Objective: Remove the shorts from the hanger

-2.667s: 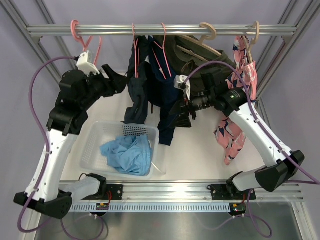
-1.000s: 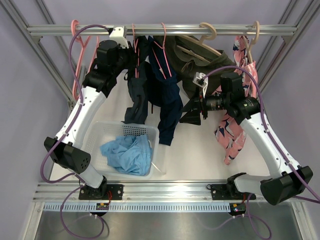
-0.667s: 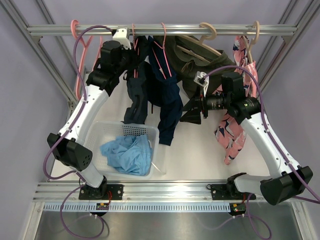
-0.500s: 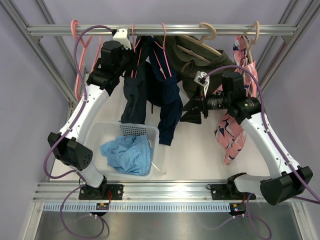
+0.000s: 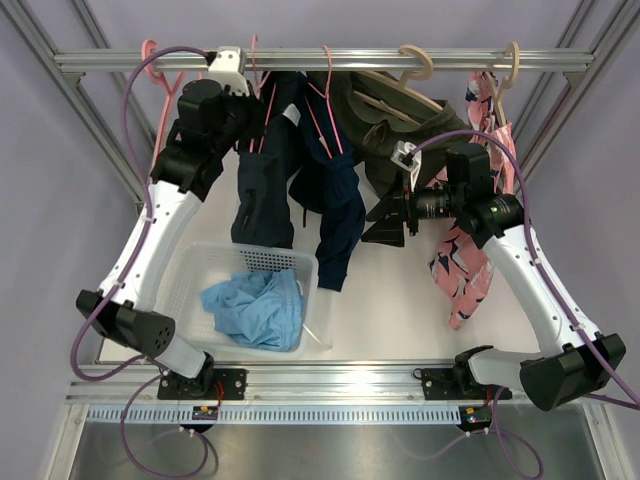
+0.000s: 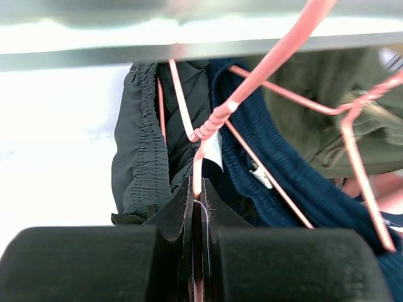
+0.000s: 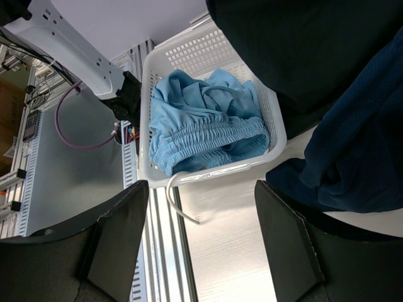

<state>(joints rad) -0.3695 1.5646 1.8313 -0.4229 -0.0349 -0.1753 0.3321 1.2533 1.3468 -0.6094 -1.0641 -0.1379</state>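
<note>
Rail (image 5: 340,60) over white table (image 5: 400,300): left fingers (image 6: 177,211) clamped on pink hanger (image 6: 213,119) bearing slate shorts (image 5: 260,195), right fingers (image 7: 119,233) spread, empty; step, freeing slate shorts; next, likely left-side removal of hanger from rail

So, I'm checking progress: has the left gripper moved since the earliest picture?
Yes. The left gripper has gone up-picture and slightly right, closing on the rail, where it now pinches the pink hanger.
</note>
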